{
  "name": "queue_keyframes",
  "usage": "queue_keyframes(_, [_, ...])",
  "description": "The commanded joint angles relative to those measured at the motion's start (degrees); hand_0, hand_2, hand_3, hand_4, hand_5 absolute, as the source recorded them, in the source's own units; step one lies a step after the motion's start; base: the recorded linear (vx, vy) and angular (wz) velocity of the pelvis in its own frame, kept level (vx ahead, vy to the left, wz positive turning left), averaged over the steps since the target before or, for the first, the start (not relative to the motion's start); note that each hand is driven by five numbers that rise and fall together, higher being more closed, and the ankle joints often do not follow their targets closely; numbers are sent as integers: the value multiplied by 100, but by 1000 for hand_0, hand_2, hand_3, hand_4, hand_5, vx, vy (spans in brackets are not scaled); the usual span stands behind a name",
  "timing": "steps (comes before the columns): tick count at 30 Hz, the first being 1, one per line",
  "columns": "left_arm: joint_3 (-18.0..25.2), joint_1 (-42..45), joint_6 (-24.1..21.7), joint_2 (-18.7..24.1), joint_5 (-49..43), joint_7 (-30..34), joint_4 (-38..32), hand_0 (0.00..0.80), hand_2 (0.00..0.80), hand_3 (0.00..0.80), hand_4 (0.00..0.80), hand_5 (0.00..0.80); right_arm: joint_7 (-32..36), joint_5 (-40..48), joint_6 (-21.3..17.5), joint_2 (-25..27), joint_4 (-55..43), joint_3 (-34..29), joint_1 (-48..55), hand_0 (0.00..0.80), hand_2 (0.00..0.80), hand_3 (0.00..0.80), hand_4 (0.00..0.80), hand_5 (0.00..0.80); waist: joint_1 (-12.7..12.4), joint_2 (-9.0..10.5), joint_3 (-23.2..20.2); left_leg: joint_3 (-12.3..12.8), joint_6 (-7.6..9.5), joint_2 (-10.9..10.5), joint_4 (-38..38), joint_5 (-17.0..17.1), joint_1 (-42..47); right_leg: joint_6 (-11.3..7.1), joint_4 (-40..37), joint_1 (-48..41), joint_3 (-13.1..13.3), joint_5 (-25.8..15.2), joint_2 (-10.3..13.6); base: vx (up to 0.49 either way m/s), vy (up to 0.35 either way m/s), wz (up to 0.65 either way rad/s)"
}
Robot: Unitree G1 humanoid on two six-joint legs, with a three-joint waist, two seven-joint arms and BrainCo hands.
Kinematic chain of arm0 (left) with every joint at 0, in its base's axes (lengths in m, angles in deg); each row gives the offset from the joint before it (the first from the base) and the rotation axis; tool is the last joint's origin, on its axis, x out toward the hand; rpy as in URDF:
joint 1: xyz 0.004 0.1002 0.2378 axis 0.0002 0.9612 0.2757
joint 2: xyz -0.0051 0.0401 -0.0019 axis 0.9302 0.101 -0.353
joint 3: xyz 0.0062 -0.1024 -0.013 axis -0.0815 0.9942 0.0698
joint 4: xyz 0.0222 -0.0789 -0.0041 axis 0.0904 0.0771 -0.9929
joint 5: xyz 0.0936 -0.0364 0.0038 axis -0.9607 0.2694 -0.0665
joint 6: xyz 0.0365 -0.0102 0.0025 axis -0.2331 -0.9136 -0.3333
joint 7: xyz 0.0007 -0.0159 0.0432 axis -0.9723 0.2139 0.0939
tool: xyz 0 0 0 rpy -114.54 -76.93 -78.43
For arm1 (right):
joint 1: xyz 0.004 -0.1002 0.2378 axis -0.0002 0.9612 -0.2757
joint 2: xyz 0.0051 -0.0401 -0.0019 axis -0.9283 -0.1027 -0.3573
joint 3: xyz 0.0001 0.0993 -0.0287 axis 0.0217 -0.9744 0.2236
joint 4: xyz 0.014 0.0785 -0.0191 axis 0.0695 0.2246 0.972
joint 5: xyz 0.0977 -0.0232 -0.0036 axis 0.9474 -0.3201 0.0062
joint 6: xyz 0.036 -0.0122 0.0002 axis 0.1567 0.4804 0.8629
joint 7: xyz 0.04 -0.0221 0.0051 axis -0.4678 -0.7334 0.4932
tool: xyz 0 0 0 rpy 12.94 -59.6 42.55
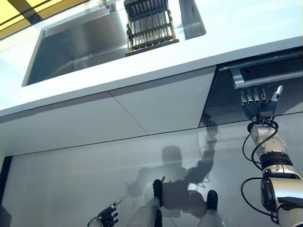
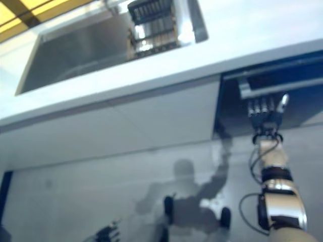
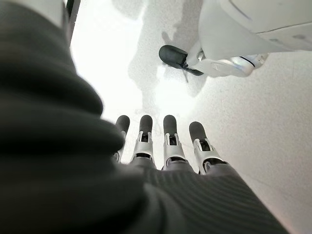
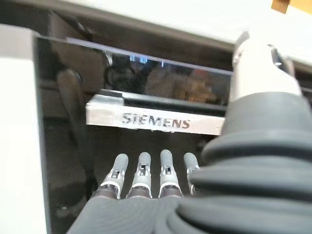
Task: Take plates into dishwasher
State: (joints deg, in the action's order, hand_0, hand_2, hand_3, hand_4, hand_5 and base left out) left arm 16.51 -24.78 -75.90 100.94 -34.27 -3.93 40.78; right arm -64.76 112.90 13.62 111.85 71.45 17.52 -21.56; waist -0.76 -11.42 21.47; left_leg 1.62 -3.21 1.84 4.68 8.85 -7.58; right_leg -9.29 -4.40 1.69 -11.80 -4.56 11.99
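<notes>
Stainless steel fills the upper left of the frame, where we see a sink (image 1: 71, 47) sunk into the pale worktop (image 1: 236, 28), with a dark dish rack (image 1: 149, 23) standing at its right end. We cannot make out any plates in the rack or elsewhere. At the right of the frame we see the dishwasher (image 1: 255, 104), its dark glossy front below the worktop edge and a silver handle bar (image 4: 156, 119) across it. Our right hand (image 1: 258, 101) is raised before that front, fingers straight and spread, just beneath the bar and holding nothing. Our left hand (image 1: 105, 217) hangs low at the bottom left over the pale floor (image 3: 243, 107), fingers relaxed and empty.
</notes>
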Motion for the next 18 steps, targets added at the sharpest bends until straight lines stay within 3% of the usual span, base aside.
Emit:
queue_keyframes(1, [-11,-377,-69,247,-64,-104,236,0,0,0,0,0,70,-105,108,73,32,66,-195,0,0,0,0,0,-206,251,-255,290,386,-353,-275,-778,255,990,1234,516,-267,991,-589,20,-30,6])
queue_keyframes(11, [68,-323,-119,258,-319,-101,354,0,0,0,0,0,91,-546,428,-101,381,-197,519,0,0,0,0,0,-212,599,-517,278,381,-227,-424,-906,570,1035,1203,42,-406,1049,-614,58,-16,12])
queue_keyframes(18, [183,-177,-129,225,-560,-126,533,0,0,0,0,0,-241,-1683,789,-427,787,-220,1315,0,0,0,0,0,-198,834,-946,189,377,-141,-234,-925,1004,1004,900,-468,-364,984,-678,118,1,7])
